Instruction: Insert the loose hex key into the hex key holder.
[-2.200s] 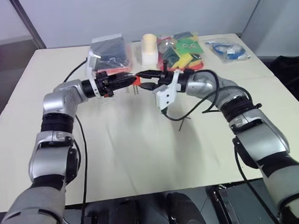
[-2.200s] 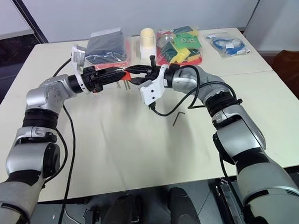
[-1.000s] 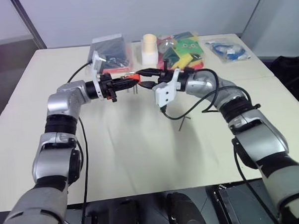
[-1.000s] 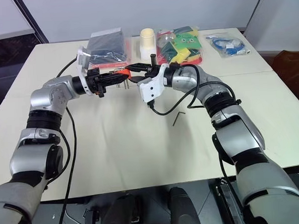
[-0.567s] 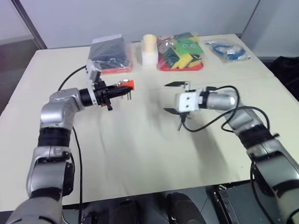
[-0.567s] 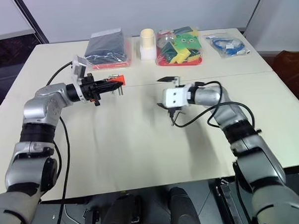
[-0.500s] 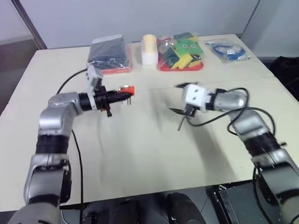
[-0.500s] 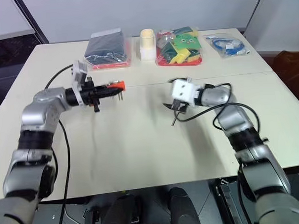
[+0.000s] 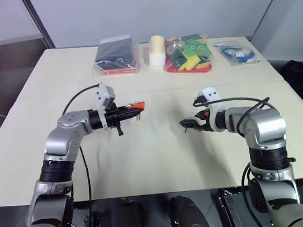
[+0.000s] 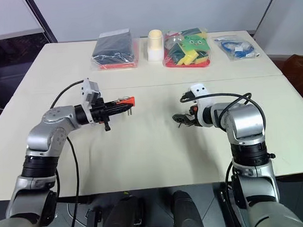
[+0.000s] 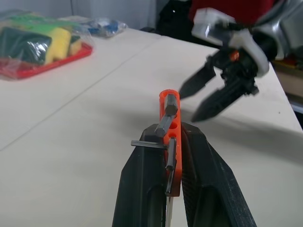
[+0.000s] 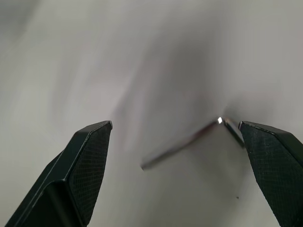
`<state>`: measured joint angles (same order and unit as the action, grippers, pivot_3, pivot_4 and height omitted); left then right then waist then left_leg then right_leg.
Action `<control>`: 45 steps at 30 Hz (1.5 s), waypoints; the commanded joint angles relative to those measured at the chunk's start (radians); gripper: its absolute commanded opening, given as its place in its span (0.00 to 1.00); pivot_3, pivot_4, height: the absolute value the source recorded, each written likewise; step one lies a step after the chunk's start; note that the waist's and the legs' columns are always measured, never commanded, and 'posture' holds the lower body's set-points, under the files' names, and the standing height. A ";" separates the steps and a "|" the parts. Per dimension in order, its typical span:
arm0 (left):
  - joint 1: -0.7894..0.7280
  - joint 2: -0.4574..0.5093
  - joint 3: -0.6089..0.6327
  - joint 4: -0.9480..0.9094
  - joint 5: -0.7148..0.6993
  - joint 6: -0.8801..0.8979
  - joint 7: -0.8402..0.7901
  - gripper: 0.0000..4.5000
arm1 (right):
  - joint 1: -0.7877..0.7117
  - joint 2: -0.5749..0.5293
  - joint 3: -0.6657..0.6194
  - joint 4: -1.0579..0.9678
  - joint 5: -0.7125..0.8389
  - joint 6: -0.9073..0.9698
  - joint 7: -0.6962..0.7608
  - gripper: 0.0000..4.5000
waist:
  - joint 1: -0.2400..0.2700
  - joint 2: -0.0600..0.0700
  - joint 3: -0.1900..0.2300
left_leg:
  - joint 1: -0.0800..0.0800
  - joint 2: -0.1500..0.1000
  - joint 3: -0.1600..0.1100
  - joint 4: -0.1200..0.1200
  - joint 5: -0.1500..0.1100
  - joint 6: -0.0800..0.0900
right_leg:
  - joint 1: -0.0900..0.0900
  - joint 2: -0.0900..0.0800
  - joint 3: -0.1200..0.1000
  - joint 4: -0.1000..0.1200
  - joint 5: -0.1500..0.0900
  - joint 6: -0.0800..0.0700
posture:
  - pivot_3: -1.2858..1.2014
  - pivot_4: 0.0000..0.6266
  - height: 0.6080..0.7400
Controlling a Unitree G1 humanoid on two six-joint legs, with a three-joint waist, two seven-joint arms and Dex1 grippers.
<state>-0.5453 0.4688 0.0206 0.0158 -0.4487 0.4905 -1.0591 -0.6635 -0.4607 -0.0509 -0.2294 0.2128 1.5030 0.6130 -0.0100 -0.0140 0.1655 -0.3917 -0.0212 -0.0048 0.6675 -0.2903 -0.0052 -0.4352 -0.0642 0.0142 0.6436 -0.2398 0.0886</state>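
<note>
Your right gripper (image 12: pixel 175 156) spread wide just above the table (image 9: pixel 158 158), the loose hex key (image 12: pixel 189 142) lying flat between its fingertips, your left gripper (image 9: pixel 133 108) well left of the key, pinching the hex key holder (image 11: pixel 169 137) off the table, bags (image 9: pixel 186 54) at the table's far edge.

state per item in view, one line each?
left pincer: shut on the hex key holder
hex key holder: held above the table, several keys seated
right pincer: open, straddling the loose hex key
loose hex key: flat on the table, ungripped
</note>
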 commanded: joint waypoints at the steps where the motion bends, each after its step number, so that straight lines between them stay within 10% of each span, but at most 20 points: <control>1: -0.010 -0.008 0.006 -0.035 -0.017 -0.022 0.019 0.00 | -0.007 0.011 -0.020 0.010 0.022 0.024 -0.040 0.99 | -0.001 0.000 0.000 | 0.000 0.000 0.000 0.000 0.000 0.000 | 0.000 0.000 0.000 0.000 0.000 0.000 | 0.52 0.24 1.00; 17: 0.011 -0.030 0.005 -0.027 -0.003 -0.068 0.079 0.00 | 0.017 0.125 0.046 0.142 0.049 -0.028 -0.171 0.99 | -0.006 -0.002 -0.001 | 0.001 0.000 0.000 0.000 0.000 0.000 | 0.001 0.002 0.000 0.000 0.000 0.000 | 0.52 0.24 1.00; 26: 0.024 -0.034 0.011 -0.044 -0.009 -0.069 0.112 0.00 | 0.049 0.106 0.156 0.288 0.008 -0.189 -0.186 0.00 | -0.013 -0.006 -0.004 | 0.011 0.001 0.000 -0.001 0.000 0.000 | 0.010 0.002 0.000 -0.001 0.000 0.000 | 0.52 0.24 1.00; 45: 0.033 -0.028 0.013 -0.036 -0.007 -0.083 0.140 0.00 | 0.051 0.134 0.226 0.433 0.009 -0.262 -0.104 0.00 | -0.035 -0.018 -0.020 | 0.023 0.007 -0.001 -0.005 -0.001 0.002 | 0.026 0.003 -0.002 -0.013 -0.001 -0.003 | 0.52 0.24 1.00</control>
<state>-0.5086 0.4319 0.0178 0.0070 -0.4456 0.4245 -0.9198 -0.6670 -0.3672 0.1224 0.1085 0.2003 1.1885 0.4936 -0.0454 -0.0320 0.1458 -0.3690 -0.0139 -0.0061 0.6615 -0.2919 -0.0036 -0.4096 -0.0609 0.0118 0.6308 -0.2404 0.0855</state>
